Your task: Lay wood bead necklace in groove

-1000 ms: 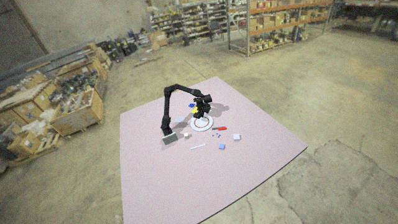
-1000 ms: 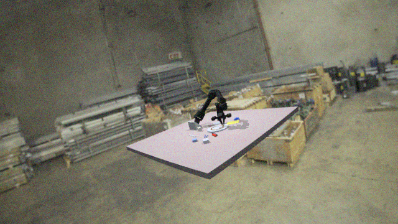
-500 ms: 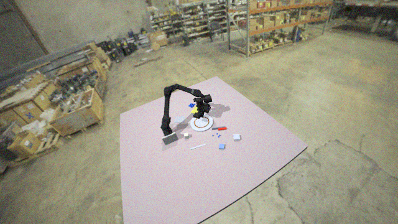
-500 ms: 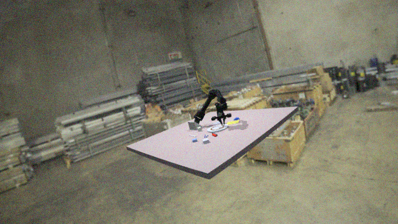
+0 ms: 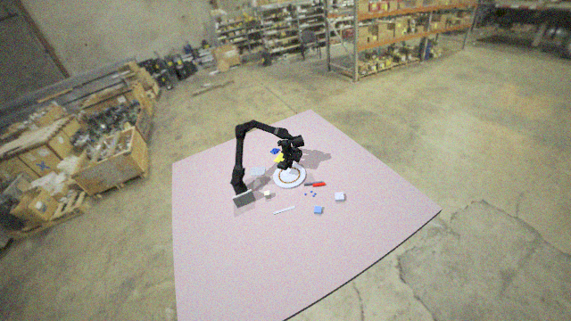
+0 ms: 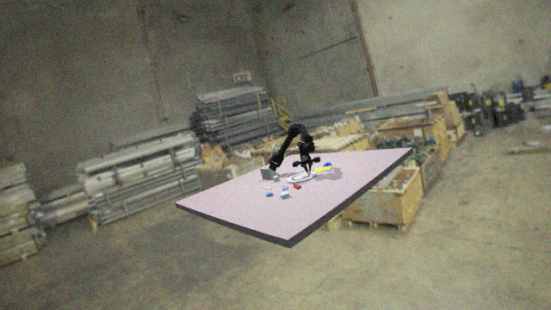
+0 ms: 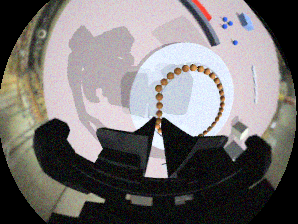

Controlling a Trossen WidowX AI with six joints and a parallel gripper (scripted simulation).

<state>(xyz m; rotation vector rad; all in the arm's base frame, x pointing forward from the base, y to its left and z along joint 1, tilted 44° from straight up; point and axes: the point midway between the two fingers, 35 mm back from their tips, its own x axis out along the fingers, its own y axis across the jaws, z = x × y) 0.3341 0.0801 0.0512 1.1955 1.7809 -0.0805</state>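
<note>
My pincer (image 5: 288, 168) (image 6: 307, 171) (image 7: 158, 119) narrow, seemingly pinching strand at near side of round bead board (image 5: 277, 182) (image 6: 306, 176) (image 7: 145, 75). Wood bead necklace (image 5: 290, 183) (image 6: 294, 176) (image 7: 193, 67) loops over board. Probably light, limp, beads rolling under pads; best gripped across one bead, gently.

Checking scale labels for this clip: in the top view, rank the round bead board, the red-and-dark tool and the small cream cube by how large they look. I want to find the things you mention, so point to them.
1. Round bead board (image 5: 277, 181) (image 6: 311, 177) (image 7: 145, 75)
2. Red-and-dark tool (image 5: 318, 184) (image 6: 297, 187) (image 7: 202, 22)
3. Small cream cube (image 5: 267, 193) (image 6: 276, 178) (image 7: 240, 129)
</note>
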